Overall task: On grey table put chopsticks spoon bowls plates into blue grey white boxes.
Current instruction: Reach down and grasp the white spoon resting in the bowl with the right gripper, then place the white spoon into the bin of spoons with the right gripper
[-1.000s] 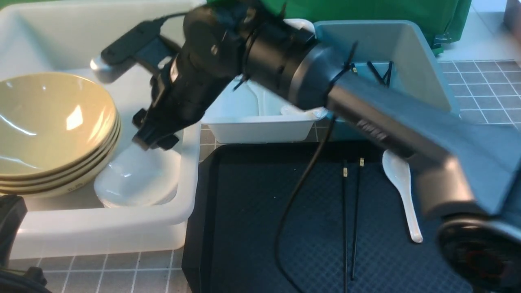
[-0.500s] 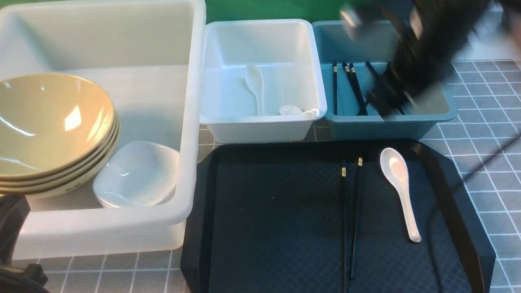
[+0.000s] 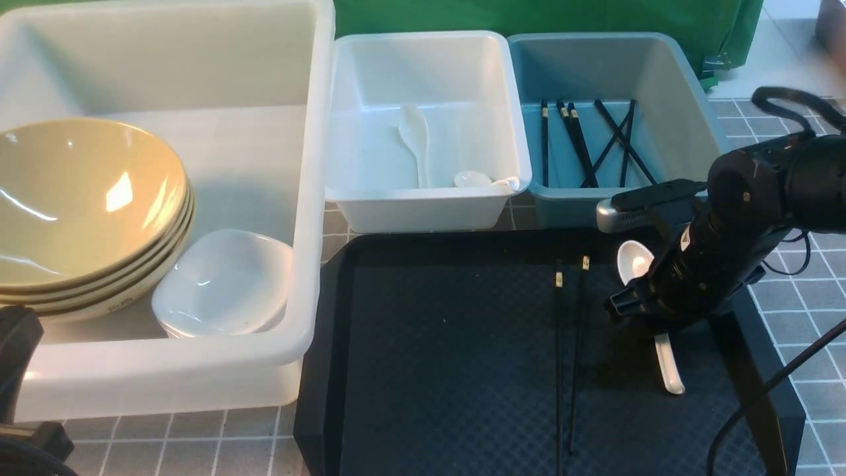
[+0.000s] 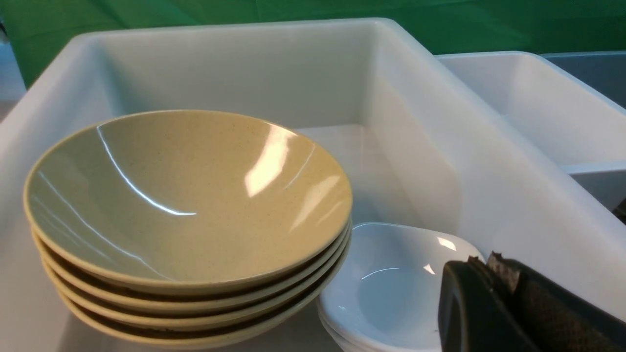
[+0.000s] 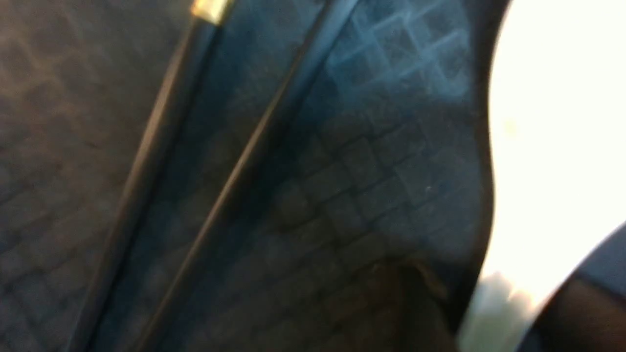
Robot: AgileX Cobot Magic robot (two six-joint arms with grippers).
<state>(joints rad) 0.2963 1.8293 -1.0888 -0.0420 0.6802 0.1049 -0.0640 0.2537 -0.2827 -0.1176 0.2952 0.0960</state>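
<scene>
**Right pincer over the spoon on the tray**

The glossy white ceramic soup spoon [image 3: 632,262] lies right of centre in the front frame on the black textured tray [image 3: 429,370]. Its scoop points toward the top of the frame and its handle toward the bottom. The right pincer [image 3: 651,314] sits over the spoon's middle and hides it, so only the scoop and the handle end show. Its jaws are apart, but whether they are closing cannot be told: the front view hides the tips and the right wrist view is blurred.

Just left of the spoon, two thin black chopsticks [image 3: 559,357] with gold bands lie side by side on the tray. Above the tray stand two small tubs:
- The small blue-grey plastic tub [image 3: 575,208] holds more black sticks [image 3: 581,142].
- The small white plastic tub [image 3: 429,211] holds two white spoons [image 3: 414,132].

Filling the left of the frame, the large translucent white tub [image 3: 165,377] holds a stack of khaki-yellow bowls [image 3: 79,198]. Small white dishes [image 3: 221,284] are stacked just beside the bowls. The left pincer [image 4: 484,266], closed on nothing, hangs near those dishes. Everything rests on the grey tiled bench [image 3: 780,132].
</scene>
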